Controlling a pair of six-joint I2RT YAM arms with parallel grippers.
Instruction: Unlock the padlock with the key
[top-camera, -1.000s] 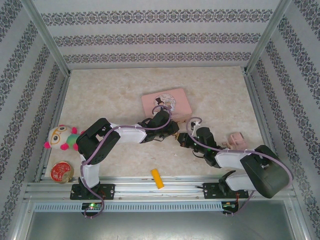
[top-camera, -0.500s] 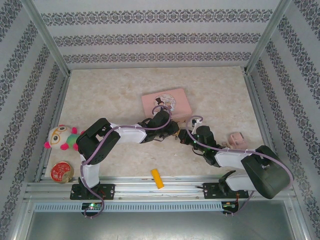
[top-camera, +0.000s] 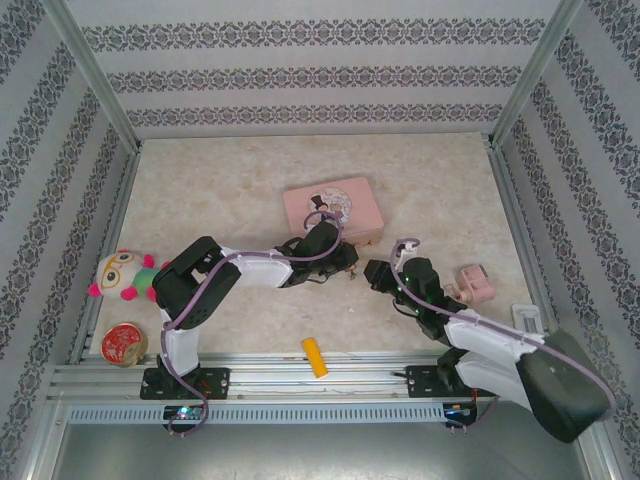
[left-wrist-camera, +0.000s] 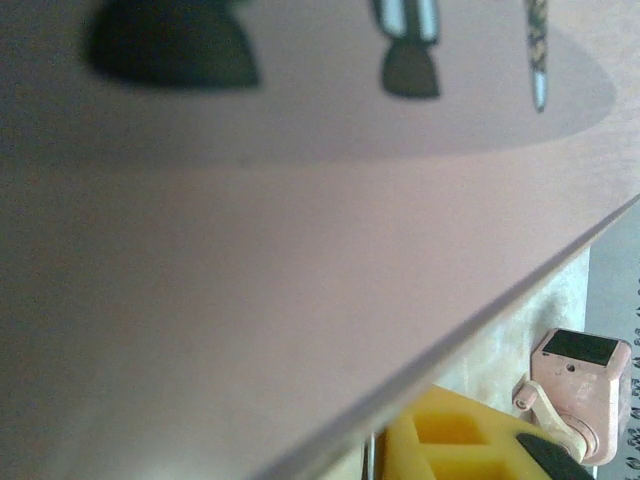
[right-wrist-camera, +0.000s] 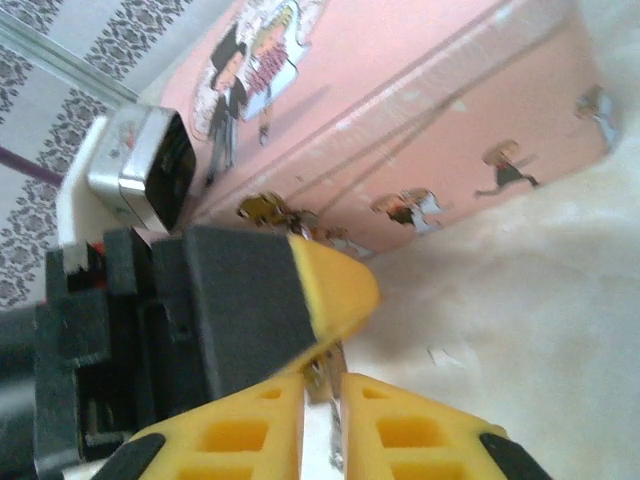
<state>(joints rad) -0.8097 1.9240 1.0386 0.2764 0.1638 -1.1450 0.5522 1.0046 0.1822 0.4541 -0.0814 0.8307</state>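
- Right gripper (right-wrist-camera: 323, 402), nearest its wrist camera, has its yellow fingers almost together but not pinched on the key (right-wrist-camera: 322, 378), a slim dark sliver standing up between the tips.
- Just past the key is the left gripper (right-wrist-camera: 335, 292), one yellow fingertip on a black body pointing across. I cannot tell whether its fingers are apart or together.
- At that yellow fingertip, the padlock (right-wrist-camera: 264, 211) shows as a small brass glint in front of the pink illustrated tin (right-wrist-camera: 430, 120), partly hidden.
- That tin lies flat on the marbled table (right-wrist-camera: 540, 300), with cartoon figures on its lid and side.
- Farthest back stands the patterned wall (right-wrist-camera: 50, 40).
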